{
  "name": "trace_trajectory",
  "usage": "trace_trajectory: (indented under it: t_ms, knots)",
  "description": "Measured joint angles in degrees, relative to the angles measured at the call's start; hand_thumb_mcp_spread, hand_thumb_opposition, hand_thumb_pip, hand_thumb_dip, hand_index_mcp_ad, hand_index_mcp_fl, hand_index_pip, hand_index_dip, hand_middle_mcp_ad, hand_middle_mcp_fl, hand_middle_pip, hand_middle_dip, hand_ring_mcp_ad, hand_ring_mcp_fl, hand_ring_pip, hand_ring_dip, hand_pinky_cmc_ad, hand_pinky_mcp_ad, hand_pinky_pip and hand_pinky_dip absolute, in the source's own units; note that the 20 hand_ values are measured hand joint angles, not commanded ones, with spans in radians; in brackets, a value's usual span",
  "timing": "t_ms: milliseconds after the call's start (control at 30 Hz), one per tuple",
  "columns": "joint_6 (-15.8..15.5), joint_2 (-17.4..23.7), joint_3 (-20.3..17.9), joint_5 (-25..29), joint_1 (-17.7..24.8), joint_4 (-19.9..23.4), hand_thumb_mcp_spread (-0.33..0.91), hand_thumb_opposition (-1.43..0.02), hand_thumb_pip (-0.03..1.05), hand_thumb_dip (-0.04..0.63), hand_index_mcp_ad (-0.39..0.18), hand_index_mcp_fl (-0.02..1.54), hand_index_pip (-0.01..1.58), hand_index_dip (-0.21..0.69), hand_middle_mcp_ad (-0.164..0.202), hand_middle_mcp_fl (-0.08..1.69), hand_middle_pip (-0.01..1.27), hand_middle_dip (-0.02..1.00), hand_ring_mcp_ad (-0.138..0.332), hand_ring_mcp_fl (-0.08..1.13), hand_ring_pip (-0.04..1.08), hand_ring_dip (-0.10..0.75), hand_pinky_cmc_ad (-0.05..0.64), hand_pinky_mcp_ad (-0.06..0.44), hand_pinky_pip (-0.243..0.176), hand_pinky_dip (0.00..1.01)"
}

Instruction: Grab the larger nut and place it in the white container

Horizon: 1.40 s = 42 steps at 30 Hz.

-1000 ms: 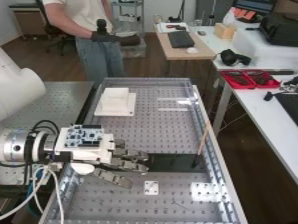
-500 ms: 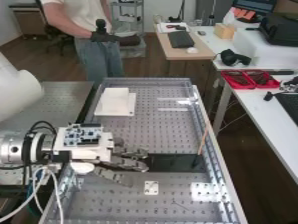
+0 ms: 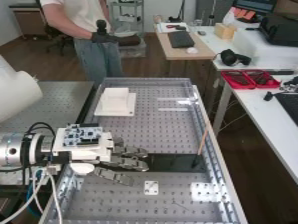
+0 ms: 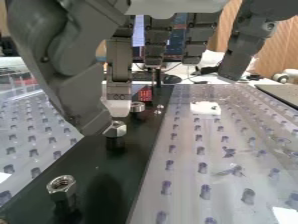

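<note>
The robot hand [image 3: 130,163] is open, its fingers extended low over the flat black bar [image 3: 176,163]. In the wrist view the larger nut [image 4: 115,129] sits upright on the bar between the smaller nut [image 4: 62,184] and the bearing [image 4: 138,107], close by the thumb [image 4: 65,87] and the tip of the nearest finger; whether either touches it cannot be told. The governing relation is judged to be this: the target lies at the opening between thumb and finger, its bore vertical, so closure should proceed across the nut's sides, clear of both neighbours. The white container [image 3: 116,96] lies well apart, towards the bench's far end.
</note>
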Motion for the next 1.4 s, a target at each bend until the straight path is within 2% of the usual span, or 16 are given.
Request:
trace_trajectory:
  t_ms: [700, 1400]
  knots:
    - [1.59, -1.88, 0.19, 0.94, 0.42, 1.76, 0.33, -0.85, 0.79, 0.236, -0.173, 0.01, 1.56, 0.075, -0.010, -0.01, 0.12, 0.21, 0.113, 0.01, 0.09, 0.124, 0.347, 0.295, -0.080, 0.47]
    - [-0.07, -2.28, 1.52, -1.57, -0.61, 0.19, 0.33, -0.85, 0.78, 0.236, -0.173, 0.01, 1.56, 0.079, -0.010, -0.01, 0.12, 0.21, 0.113, 0.01, 0.09, 0.124, 0.347, 0.295, -0.080, 0.47]
